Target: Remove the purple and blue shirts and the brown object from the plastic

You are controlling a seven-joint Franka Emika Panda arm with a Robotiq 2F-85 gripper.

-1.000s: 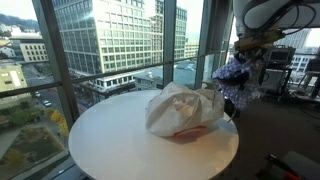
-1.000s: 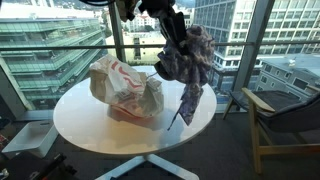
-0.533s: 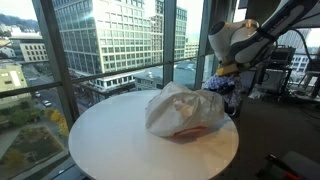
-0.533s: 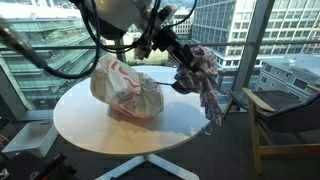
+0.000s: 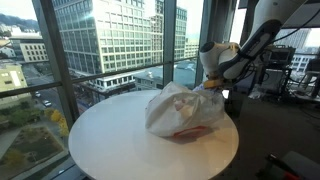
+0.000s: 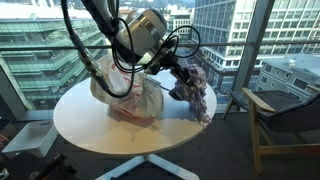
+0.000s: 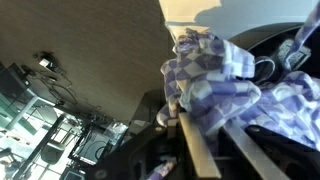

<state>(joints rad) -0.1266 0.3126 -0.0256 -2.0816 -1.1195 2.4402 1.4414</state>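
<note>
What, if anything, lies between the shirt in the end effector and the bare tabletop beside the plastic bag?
Nothing visible does. The purple and blue shirt hangs from the end effector over the edge of the table, beside the plastic bag, with only bare tabletop under it.

Crumpled white plastic bag (image 6: pixel 125 90) sits on round white table (image 6: pixel 85 130), near its middle in both exterior views (image 5: pixel 183 110). Purple and blue checked cloth shirt (image 6: pixel 194 92) is at the table edge, just beside the bag and outside it, clamped in black Robotiq gripper (image 6: pixel 179 79). Wooden armchair (image 6: pixel 275 118) stands off the table, beyond the shirt.
</note>
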